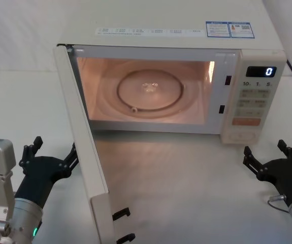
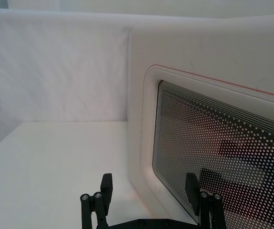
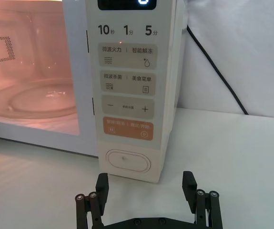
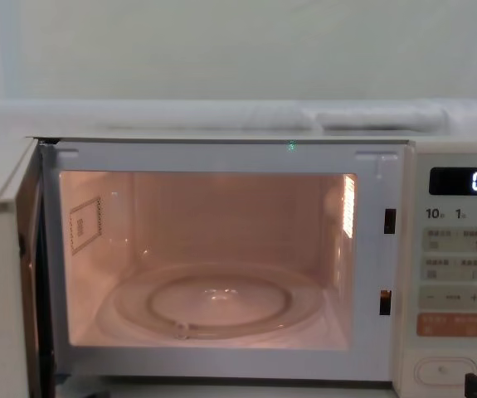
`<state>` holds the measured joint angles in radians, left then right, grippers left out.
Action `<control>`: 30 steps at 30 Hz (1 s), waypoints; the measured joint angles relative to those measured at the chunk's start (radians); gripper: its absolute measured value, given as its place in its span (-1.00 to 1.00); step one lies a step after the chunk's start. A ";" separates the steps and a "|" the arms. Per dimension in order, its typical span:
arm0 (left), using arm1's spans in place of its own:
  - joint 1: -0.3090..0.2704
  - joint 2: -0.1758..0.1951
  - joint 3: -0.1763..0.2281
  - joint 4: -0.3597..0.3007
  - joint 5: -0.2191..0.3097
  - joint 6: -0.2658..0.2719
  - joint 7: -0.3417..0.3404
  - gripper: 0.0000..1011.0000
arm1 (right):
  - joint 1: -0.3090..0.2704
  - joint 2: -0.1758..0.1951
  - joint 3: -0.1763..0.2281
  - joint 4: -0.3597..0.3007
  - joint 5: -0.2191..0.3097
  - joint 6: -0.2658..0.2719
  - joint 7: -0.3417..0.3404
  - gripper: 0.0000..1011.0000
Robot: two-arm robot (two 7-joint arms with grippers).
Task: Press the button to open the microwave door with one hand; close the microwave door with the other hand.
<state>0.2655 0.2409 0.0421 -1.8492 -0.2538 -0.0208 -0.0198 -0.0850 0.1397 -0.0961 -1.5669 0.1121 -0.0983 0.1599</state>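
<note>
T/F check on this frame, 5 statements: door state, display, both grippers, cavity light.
1. The microwave door is shut. False: it stands swung wide open on its left hinge.
2. The display reads 0. True.
3. The right gripper is pressing the button. False: it sits open on the table side, short of the button, not touching it.
4. The left gripper is open, on the outer side of the open door. True: its wrist view faces the door's window.
5. The cavity of the microwave is dark. False: it is lit, and the glass turntable shows inside.
</note>
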 joint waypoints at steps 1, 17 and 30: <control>0.000 0.000 0.000 0.000 0.000 0.000 0.000 0.98 | 0.000 0.000 0.000 0.000 0.000 0.000 0.000 0.98; 0.000 0.000 0.000 0.000 0.000 0.000 0.000 0.98 | 0.000 0.000 0.000 0.000 0.000 0.000 0.000 0.98; 0.000 0.000 0.000 0.000 0.000 0.000 0.000 0.98 | 0.000 0.000 0.000 0.000 0.000 0.000 0.000 0.98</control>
<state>0.2655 0.2410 0.0422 -1.8492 -0.2538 -0.0208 -0.0198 -0.0850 0.1397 -0.0961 -1.5669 0.1121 -0.0983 0.1600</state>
